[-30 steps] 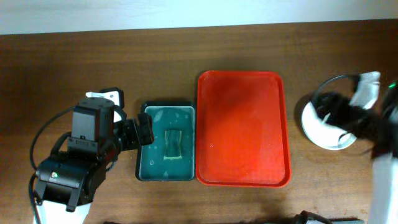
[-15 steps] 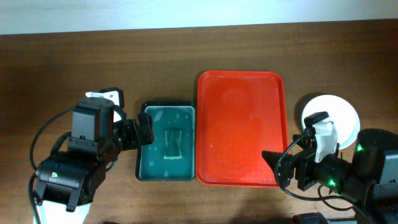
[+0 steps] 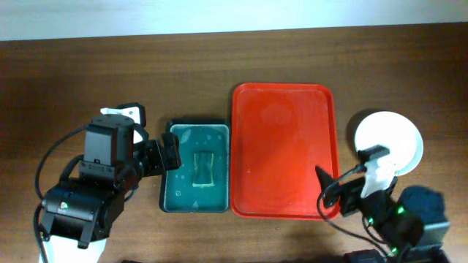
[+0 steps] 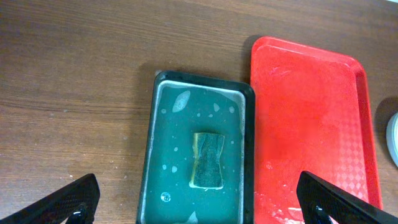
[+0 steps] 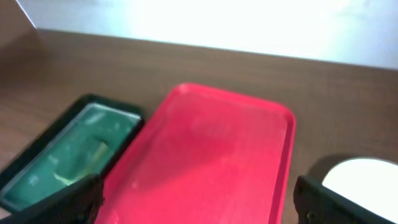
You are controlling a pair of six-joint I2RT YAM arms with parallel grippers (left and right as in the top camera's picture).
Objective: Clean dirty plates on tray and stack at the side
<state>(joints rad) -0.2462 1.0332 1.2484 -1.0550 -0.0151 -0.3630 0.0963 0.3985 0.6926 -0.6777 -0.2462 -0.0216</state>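
Red tray (image 3: 285, 109) flanked by left claw (image 3: 172, 152) and right claw (image 3: 326, 191), both low, gaping, empty.

overhead: straight down | left wrist: steeply down, closer | right wrist: blurred, apparently low, oblique | shared: tray (image 3: 285, 150)

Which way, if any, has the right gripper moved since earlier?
Yes. The right gripper came off the white plate, down-frame, to the red tray's lower right corner.

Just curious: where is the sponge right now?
Overhead, the sponge lies in the dark green tray, just left of the red tray.
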